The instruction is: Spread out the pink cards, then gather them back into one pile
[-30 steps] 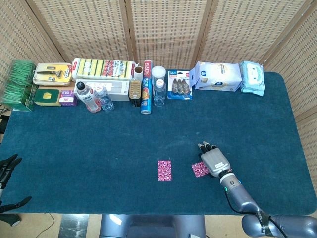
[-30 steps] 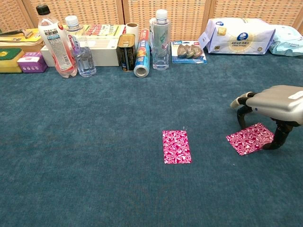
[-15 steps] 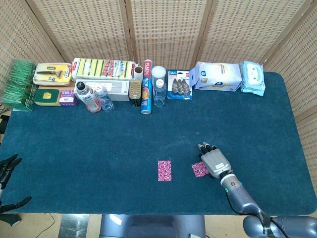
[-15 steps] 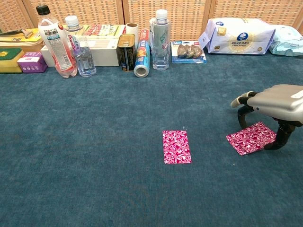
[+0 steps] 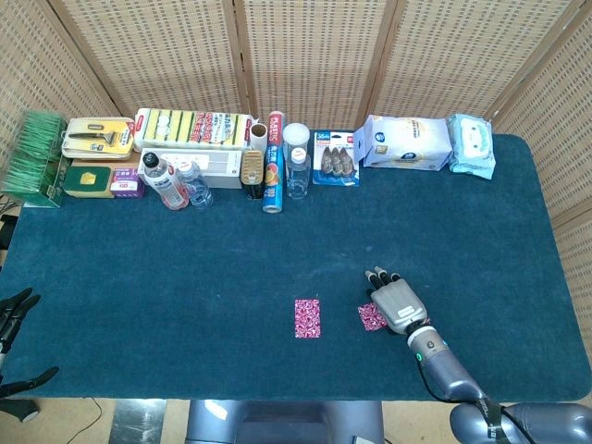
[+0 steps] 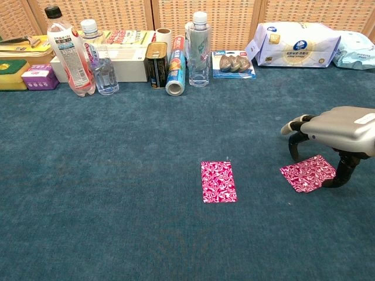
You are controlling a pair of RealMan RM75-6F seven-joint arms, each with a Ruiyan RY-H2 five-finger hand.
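Chest view shows two pink cards lying apart on the blue desk point(image 6: 88, 222): one card point(image 6: 218, 181) flat near the middle, a second card point(image 6: 307, 173) off to the right. The spreading looks done; gathering appears just begun. The right hand point(image 6: 334, 137) arches over the second card, thumb tip at its edge, fingers curled down; whether it grips cannot be told. The left hand point(image 5: 14, 314) waits off the desk, fingers apart.
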